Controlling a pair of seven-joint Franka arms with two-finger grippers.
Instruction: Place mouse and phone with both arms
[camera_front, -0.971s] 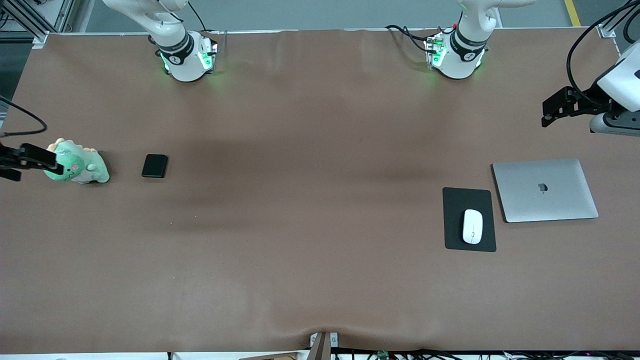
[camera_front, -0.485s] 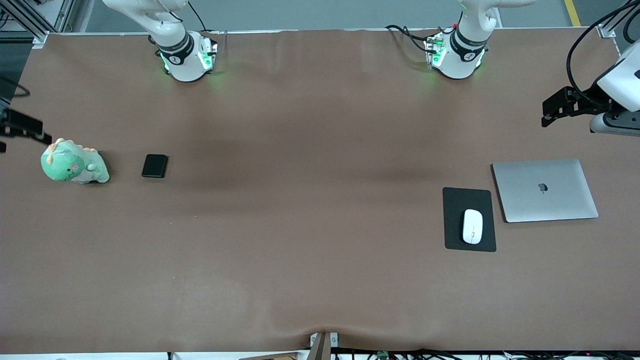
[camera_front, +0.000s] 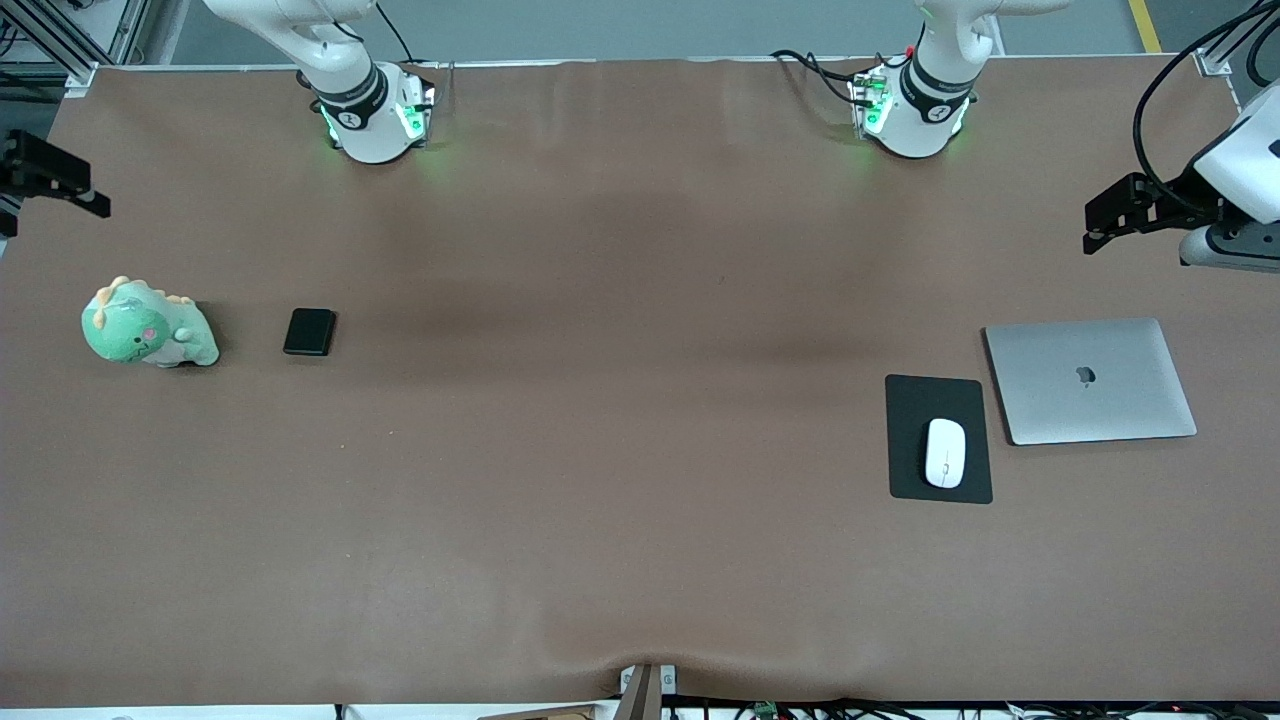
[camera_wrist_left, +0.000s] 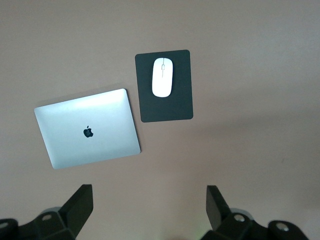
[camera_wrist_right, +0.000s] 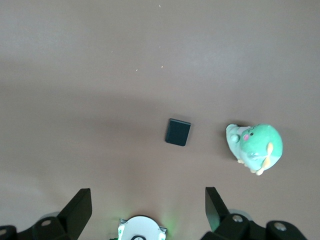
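The white mouse (camera_front: 945, 453) lies on a black pad (camera_front: 938, 400) toward the left arm's end of the table; it also shows in the left wrist view (camera_wrist_left: 162, 76). The small black phone (camera_front: 309, 331) lies flat toward the right arm's end, beside a green plush; it also shows in the right wrist view (camera_wrist_right: 178, 132). My left gripper (camera_front: 1125, 215) hangs high over the table's left-arm end, open and empty (camera_wrist_left: 149, 210). My right gripper (camera_front: 55, 180) hangs high over the table's right-arm end, open and empty (camera_wrist_right: 148, 210).
A closed silver laptop (camera_front: 1090, 380) lies beside the pad, toward the left arm's end. A green dinosaur plush (camera_front: 148, 325) stands beside the phone, toward the right arm's end. The arm bases (camera_front: 375, 115) glow green along the table's back edge.
My right gripper has moved from over the plush toward the robots' side of the table. The left arm, mouse and phone have not moved.
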